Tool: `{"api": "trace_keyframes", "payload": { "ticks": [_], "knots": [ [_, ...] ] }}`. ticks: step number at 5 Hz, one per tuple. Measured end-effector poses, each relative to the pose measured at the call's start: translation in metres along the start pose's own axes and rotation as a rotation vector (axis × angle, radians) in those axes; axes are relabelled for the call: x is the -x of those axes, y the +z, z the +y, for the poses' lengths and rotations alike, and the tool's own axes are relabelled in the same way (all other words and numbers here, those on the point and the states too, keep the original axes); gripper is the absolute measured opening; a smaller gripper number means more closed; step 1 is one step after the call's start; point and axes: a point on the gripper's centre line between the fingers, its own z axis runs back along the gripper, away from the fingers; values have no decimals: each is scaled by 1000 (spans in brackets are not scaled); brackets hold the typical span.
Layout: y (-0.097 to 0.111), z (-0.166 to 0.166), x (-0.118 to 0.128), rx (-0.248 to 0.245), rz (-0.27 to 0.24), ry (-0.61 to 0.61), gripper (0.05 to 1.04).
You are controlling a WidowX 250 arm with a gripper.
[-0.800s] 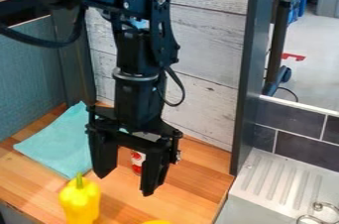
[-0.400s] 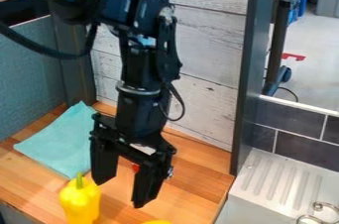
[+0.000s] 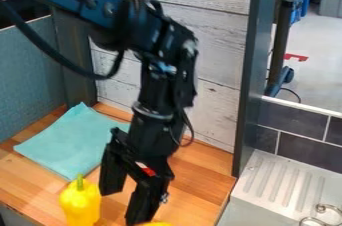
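Over the wood top (image 3: pixel 200 175), low in the view and a bit left of the middle, hangs the black gripper (image 3: pixel 124 207). It leans, and its 2 fingers point down and are spread apart, with a gap between them. The arm (image 3: pixel 100 5) comes in from the upper left. Just beside the gripper, on the left, a yellow pepper (image 3: pixel 80 204) stands up on the wood, with its green stem on top. At the bottom edge, by the tip of the right finger, a bit of a yellow thing (image 3: pixel 157 224) peeks out, but too little shows to tell what it is. A small red and white thing (image 3: pixel 146 170) shows through the middle of the gripper, and I can't tell its shape. Behind the pepper, a blue-green cloth (image 3: pixel 63 142) lies flat on the wood. At the back is a wall of pale boards (image 3: pixel 217 35), and on the left is a blue-green panel (image 3: pixel 30 70). Right of the wood, past a tall dark post (image 3: pixel 250 70), sits a silver tray (image 3: pixel 267 195) with long ridges and curly metal (image 3: pixel 323 209) near its front, under dark tiles (image 3: pixel 304 147).
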Motion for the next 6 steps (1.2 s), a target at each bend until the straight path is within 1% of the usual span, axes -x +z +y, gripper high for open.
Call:
{"api": "trace_keyframes", "payload": {
  "ticks": [1,2,3,4,5,6],
  "knots": [
    [-15,-5,-17,-12,-15,-59,1000],
    [-35,-17,-30,-21,18,-89,1000],
    [-37,-17,-39,-59,44,-101,1000],
    [-39,-13,-39,-85,55,-110,1000],
    [-42,-11,-39,-88,59,-111,1000],
    [-52,-10,-33,-81,69,-88,1000]
  ]
}}
